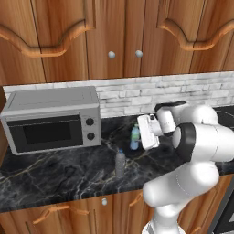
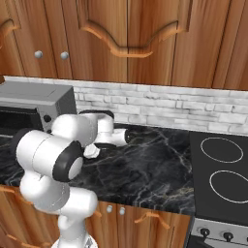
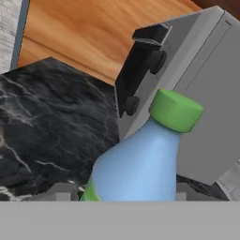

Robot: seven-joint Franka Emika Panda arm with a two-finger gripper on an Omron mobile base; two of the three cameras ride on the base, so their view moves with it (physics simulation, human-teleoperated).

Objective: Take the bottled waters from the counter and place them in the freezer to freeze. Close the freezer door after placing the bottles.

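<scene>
Close to the hand camera: bluish bottle (image 3: 140, 164) with green cap (image 3: 176, 110), upright on the black marble counter (image 1: 59, 178), just right of the silver microwave (image 1: 50, 119). Contents impossible to tell. Greyish bottle (image 1: 120, 162) with blue cap nearer the counter's front edge, standing apart from the first. Gripper (image 1: 147, 132) right beside the bluish bottle; jaw state cannot be told. Stove (image 2: 220, 169) at right.

You will find no text, brand, number or sign that can be read here. The clear bluish plastic bottle with the green cap (image 3: 140, 159) shows no legible label, and the silver microwave (image 1: 52, 119) front carries no readable markings.
</scene>
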